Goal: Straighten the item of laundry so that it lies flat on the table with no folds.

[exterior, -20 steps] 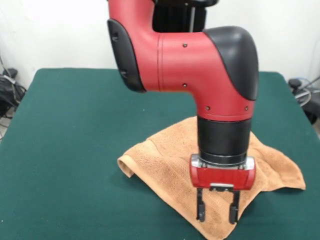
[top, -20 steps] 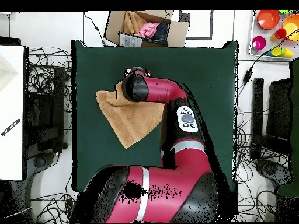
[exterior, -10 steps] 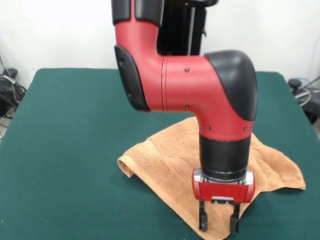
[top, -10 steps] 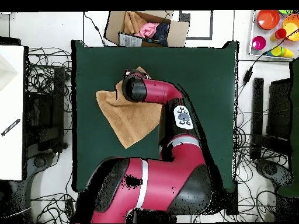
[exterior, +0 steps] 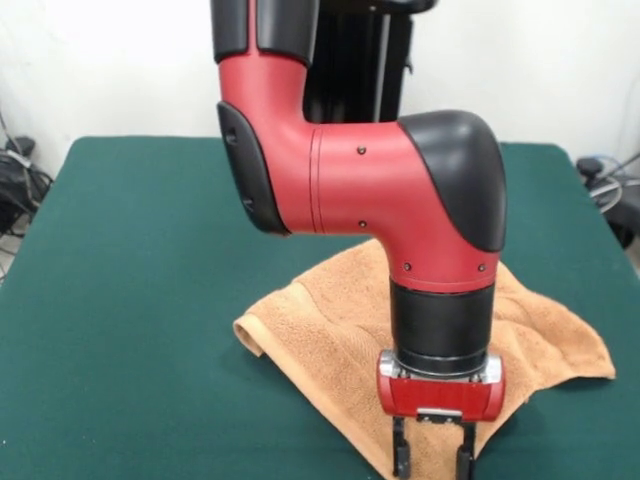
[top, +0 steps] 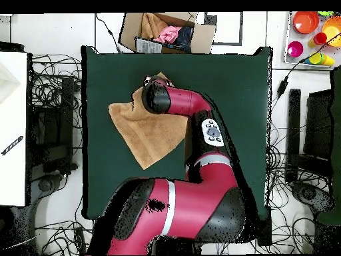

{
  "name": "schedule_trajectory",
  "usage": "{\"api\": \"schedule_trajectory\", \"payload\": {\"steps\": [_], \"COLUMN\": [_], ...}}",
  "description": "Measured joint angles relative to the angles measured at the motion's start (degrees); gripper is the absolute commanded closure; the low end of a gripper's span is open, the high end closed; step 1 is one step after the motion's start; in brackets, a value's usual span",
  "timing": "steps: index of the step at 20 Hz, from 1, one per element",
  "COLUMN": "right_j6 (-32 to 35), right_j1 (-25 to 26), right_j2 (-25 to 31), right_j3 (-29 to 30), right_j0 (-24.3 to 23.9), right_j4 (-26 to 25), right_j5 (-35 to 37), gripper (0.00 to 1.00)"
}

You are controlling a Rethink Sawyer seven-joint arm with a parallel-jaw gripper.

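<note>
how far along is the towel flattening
Early stage. Done: most of the towel already lies spread on the table. In hand: the open gripper hangs over its near corner, gripping nothing. Left: one corner is curled under and ridges remain near the arm.

The desk (exterior: 150, 250) is carrying only the towel (exterior: 330, 320), which is lying rumpled near the middle, reaching toward one long edge and one short edge. One corner of it is curling up off the felt, forming a low ridge. The arm (exterior: 380, 190) is hanging over the towel and blocking passage across its centre; the gripper (exterior: 432, 462) is sitting low at the towel's corner nearest the long edge. Bare felt is lying open along both short edges and at all four corners. A cardboard box (top: 166, 32) is standing just beyond one long edge, off the desk.
</note>
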Motion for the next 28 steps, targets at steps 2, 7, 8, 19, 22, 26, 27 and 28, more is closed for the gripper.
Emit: {"api": "schedule_trajectory", "payload": {"steps": [2,7,8,19,22,26,27,28], "right_j6": [0.0,0.0,0.0,0.0,0.0,-0.01,-0.01,-0.01], "right_j1": [0.04,0.5,0.55,2.26,2.88,4.36,4.62,4.84], "right_j2": [0.43,0.12,-0.03,-0.73,-0.9,-1.07,-1.07,-1.09], "right_j3": [-0.01,-0.53,-0.72,-4.05,-5.01,-7.17,-7.54,-7.8], "right_j0": [-0.35,-0.9,-0.77,0.33,0.73,1.81,1.98,2.14], "right_j4": [0.0,0.05,0.07,2.28,3.37,5.53,5.91,6.34], "right_j5": [0.0,-0.18,-0.15,-0.25,-0.57,-1.99,-2.3,-2.56], "gripper": [0.0,1.0,1.0,1.0,1.0,1.0,1.0,1.0]}}
